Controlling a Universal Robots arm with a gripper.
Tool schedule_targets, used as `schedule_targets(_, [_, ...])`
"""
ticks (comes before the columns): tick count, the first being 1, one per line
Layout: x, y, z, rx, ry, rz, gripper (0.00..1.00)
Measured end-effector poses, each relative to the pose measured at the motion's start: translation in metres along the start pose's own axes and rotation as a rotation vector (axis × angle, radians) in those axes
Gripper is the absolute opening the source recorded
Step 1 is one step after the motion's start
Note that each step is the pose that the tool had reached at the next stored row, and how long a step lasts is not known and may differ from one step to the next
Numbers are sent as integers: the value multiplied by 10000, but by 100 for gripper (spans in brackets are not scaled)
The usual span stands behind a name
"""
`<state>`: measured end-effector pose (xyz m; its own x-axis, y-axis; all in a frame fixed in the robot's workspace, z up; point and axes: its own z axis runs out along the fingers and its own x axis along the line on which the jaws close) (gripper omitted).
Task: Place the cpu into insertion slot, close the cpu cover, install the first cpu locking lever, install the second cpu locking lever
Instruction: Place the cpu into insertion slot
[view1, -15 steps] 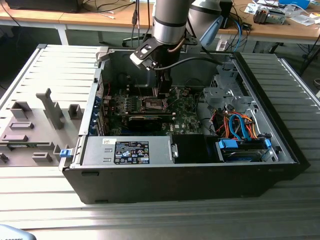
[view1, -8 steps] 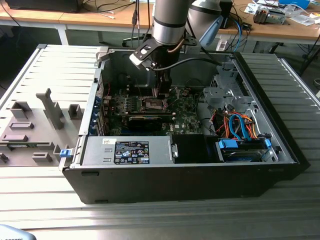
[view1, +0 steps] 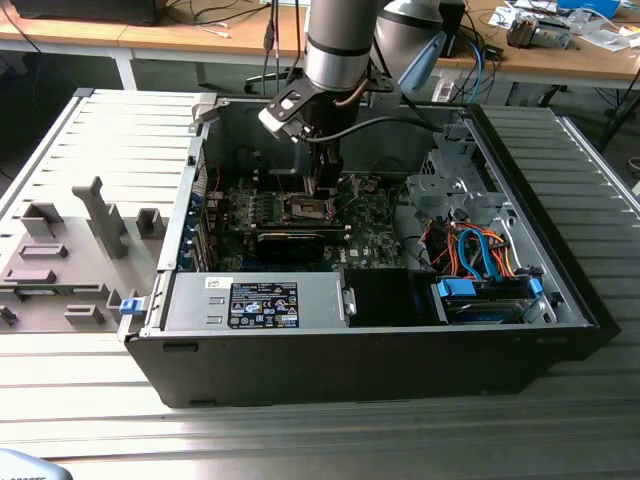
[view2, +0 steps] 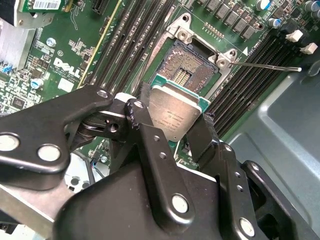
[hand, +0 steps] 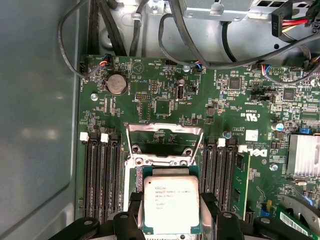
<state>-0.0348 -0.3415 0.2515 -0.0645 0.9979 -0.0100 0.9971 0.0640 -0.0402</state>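
My gripper (view2: 172, 127) is shut on the cpu (view2: 175, 114), a flat square chip with a silver-grey top, pinched by its edges between two black fingers (view2: 150, 145). The chip hangs tilted just above the insertion slot (view2: 192, 69), whose dark pin field with a metal rim lies bare on the green motherboard. In the first wrist view the cpu (hand: 171, 202) hides most of the slot. The cpu cover (hand: 165, 127) stands swung open beyond it. A thin locking lever (view2: 265, 65) sticks out sideways. In the exterior view the gripper (view1: 318, 190) reaches down into the open computer case over the slot (view1: 308, 208).
Black memory slots (hand: 100, 170) flank the socket on both sides. A finned heatsink (hand: 305, 155) and cables (hand: 225, 55) lie nearby. The case walls (view1: 190, 200), power supply (view1: 260, 300) and drive bay with orange and blue cables (view1: 480, 260) hem the arm in. A grey fixture tray (view1: 70, 250) sits outside.
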Motion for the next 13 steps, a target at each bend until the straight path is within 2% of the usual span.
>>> schedule_targets(13, [1, -2, 21, -1, 0, 0, 55])
